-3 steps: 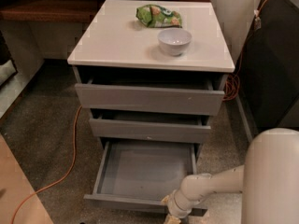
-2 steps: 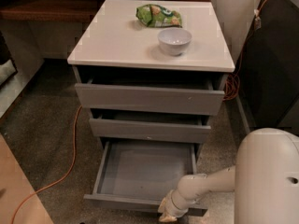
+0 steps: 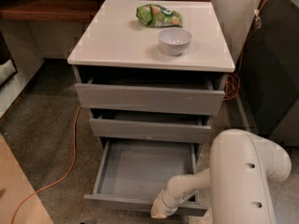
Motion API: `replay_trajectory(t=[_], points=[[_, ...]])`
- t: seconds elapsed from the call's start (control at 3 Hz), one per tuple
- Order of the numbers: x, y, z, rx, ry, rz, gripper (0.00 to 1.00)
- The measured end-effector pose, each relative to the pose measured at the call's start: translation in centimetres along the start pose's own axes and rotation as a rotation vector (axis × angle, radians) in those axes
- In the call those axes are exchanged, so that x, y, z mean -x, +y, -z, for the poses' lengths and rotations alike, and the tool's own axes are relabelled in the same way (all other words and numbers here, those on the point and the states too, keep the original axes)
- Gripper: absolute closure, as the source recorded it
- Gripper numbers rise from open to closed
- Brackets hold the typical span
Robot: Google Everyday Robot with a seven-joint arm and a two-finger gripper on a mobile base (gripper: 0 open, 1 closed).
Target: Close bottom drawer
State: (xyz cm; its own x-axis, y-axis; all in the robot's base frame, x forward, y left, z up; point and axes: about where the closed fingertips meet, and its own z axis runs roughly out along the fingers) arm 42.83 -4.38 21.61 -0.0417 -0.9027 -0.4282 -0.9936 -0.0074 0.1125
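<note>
The bottom drawer (image 3: 140,169) of the white-topped cabinet (image 3: 117,41) is pulled far out, showing its empty grey tray. Its flat front (image 3: 117,202) runs along the lower edge of the view. The middle drawer (image 3: 149,129) and the top drawer (image 3: 149,98) above it stand slightly open. My white arm (image 3: 243,181) reaches in from the lower right. The gripper (image 3: 161,210) is at the drawer's front edge, right of its middle, and seems to touch it. Its tip is just above the lower edge of the view.
A white bowl (image 3: 174,40) and a green snack bag (image 3: 158,15) lie on the cabinet top. An orange cable (image 3: 70,164) runs over the speckled floor at the left. A dark panel (image 3: 273,64) stands at the right. A wooden shelf (image 3: 42,8) is at the back left.
My arm has swung left and nearer the camera, and the gripper has shifted a little left along the bottom drawer's front edge. The drawer is still as far out as before.
</note>
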Motion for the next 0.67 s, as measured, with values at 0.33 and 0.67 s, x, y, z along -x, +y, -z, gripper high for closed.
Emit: replay_trajectory(t=[0.33,0.67], points=[[0.0,0.0,0.0,0.000,0.000,0.000,1.00],[-0.7,-1.2,0.6,-0.002,0.004,0.012,1.00]])
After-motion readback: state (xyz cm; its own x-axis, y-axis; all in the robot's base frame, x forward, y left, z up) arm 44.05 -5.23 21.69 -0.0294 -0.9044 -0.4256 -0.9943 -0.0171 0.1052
